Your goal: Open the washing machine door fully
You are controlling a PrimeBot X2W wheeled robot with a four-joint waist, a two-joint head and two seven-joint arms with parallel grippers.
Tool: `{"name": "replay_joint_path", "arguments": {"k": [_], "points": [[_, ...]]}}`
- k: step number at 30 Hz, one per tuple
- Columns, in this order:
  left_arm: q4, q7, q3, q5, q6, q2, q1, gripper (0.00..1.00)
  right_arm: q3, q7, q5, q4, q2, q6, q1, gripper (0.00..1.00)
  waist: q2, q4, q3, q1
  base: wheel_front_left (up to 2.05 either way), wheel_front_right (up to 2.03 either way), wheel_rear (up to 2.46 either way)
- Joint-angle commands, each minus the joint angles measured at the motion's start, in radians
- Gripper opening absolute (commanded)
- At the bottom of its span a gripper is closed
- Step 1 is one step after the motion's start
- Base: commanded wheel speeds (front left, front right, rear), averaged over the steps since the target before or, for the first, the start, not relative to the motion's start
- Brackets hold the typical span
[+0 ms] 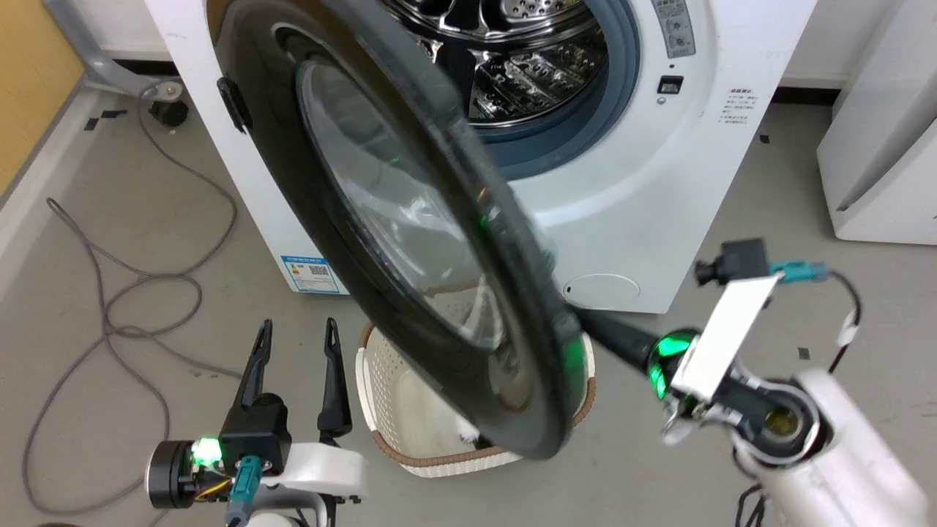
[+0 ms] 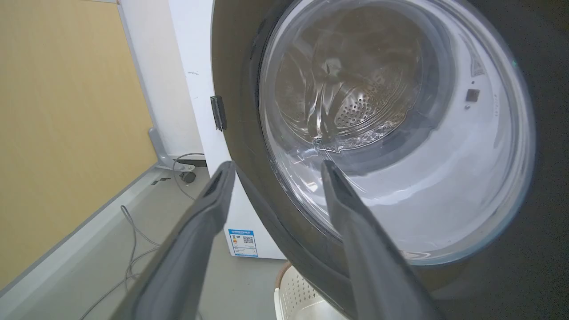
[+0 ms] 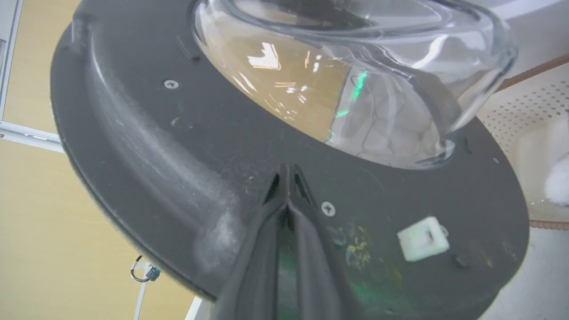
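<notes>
Glossy black washing machine door (image 1: pixel 410 241) swung partway open; white washing machine (image 1: pixel 629 183) steel drum exposed.

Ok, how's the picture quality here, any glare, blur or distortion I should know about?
Head view: green light glints on the rim of the washing machine door; the right arm looks smeared. Left wrist view: the fingers of the left gripper are soft, the drum warps through the glass. Right wrist view: white glints and a green streak on the door's glass bowl.

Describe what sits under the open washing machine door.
A white laundry basket with a brown rim stands beneath the washing machine door. Something white lies inside; the door covers most of the basket's interior, so the rest is hidden.
</notes>
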State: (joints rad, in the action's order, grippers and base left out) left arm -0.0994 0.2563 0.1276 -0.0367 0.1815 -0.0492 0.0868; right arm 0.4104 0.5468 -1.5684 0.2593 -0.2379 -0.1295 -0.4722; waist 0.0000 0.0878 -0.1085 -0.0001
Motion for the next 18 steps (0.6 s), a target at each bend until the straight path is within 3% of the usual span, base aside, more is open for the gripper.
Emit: {"name": "replay_joint_path", "arguments": {"k": [1,11,18], "points": [[-0.002,0.006,-0.002,0.008,-0.005,-0.001,-0.012,1.00,0.010,0.005,-0.002,-0.014,0.013,-0.001,0.027,0.00,0.0000,-0.001,0.004,0.0001,0.00,0.00,0.00],[-0.005,0.006,-0.008,0.009,-0.008,-0.001,-0.023,1.00,0.090,0.022,0.019,-0.107,0.036,-0.001,0.126,0.00,0.0000,-0.006,0.019,0.0001,0.00,0.00,0.00],[-0.007,0.006,-0.018,0.006,-0.006,-0.001,-0.041,1.00,0.063,-0.074,0.057,-0.146,0.031,-0.001,0.154,0.00,0.0000,-0.021,0.036,0.0001,0.00,0.00,0.00]]}}
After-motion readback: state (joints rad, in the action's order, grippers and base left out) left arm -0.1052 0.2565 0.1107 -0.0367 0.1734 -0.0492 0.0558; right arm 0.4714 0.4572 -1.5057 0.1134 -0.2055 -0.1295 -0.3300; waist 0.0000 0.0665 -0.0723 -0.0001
